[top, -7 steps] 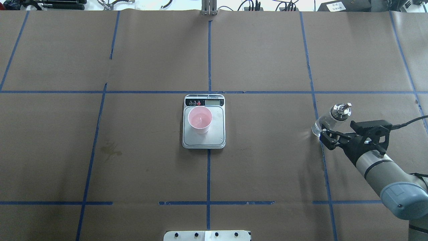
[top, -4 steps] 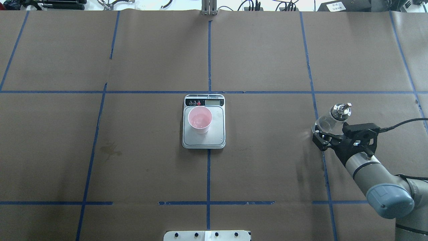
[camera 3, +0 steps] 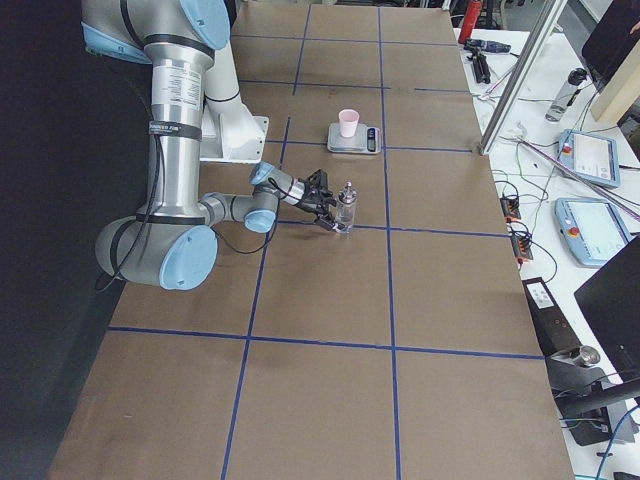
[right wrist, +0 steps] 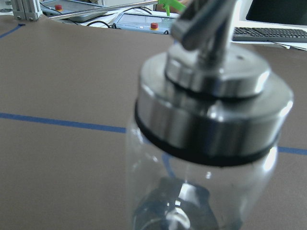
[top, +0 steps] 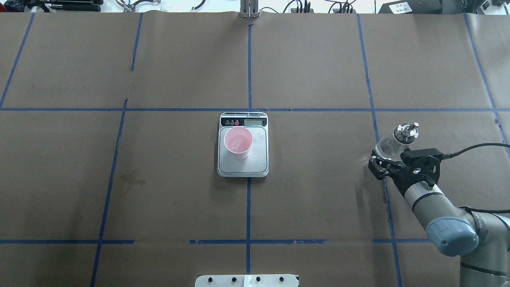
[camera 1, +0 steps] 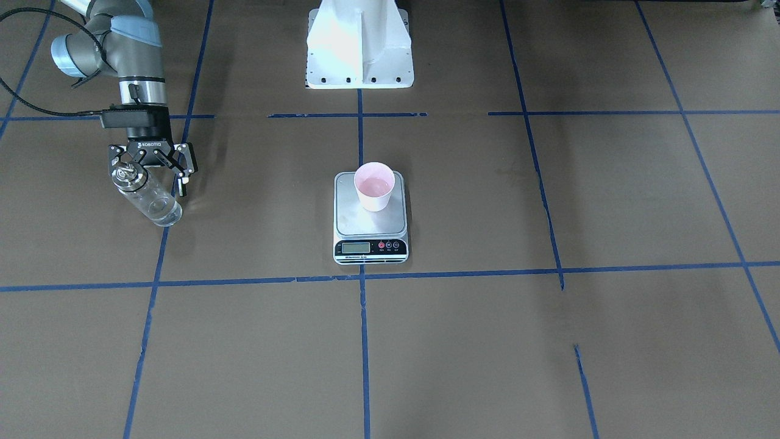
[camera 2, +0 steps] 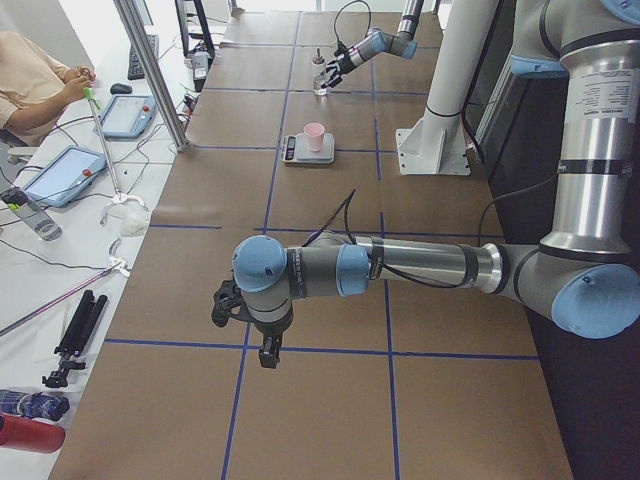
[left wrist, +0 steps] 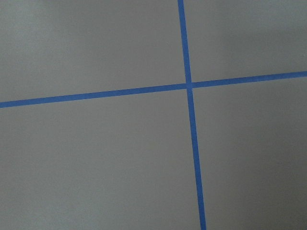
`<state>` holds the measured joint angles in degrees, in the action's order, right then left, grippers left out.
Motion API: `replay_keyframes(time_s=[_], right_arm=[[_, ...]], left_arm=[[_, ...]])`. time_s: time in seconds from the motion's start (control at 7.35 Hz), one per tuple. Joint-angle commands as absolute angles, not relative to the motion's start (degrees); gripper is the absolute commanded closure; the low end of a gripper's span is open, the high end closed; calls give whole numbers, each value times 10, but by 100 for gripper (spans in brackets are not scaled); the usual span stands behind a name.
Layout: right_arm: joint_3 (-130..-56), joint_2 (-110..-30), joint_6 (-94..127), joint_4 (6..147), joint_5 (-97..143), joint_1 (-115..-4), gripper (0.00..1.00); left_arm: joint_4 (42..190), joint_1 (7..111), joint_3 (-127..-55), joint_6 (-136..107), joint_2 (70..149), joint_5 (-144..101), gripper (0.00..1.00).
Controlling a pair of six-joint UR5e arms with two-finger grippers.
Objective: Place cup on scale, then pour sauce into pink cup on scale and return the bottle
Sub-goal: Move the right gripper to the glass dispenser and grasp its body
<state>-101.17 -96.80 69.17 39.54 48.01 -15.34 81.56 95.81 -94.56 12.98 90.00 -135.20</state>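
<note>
Well, the bottle [camera 1: 152,204] stands upright on the counter [camera 1: 487,341] at the robot's right end, just ahead of the right hand [camera 1: 149,180], whose fingers are spread wide; touching or not, I cannot tell. The pink cup [camera 1: 374,188] sits on the scale [camera 1: 350,222] mid-counter, well apart. The left hand [camera 2: 222,305] hangs over the far end, its grip open. Blue tape lines [top: 248,71] grid the brown top; a person [camera 2: 30,70] sits beside it.
</note>
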Motion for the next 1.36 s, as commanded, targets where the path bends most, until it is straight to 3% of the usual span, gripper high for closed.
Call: replay_keyframes(time_s=[0.0, 0.54, 0.95, 1.22], right_arm=[[-990, -962, 690, 362, 479, -154, 3], [-989, -960, 689, 361, 457, -154, 4], [-984, -961, 690, 330, 444, -154, 94], [-990, -961, 682, 330, 437, -155, 100]], left_arm=[[816, 958, -946, 130, 900, -1352, 0], [816, 958, -947, 130, 900, -1352, 0], [820, 958, -947, 129, 900, -1353, 0], [828, 958, -947, 129, 900, -1353, 0]])
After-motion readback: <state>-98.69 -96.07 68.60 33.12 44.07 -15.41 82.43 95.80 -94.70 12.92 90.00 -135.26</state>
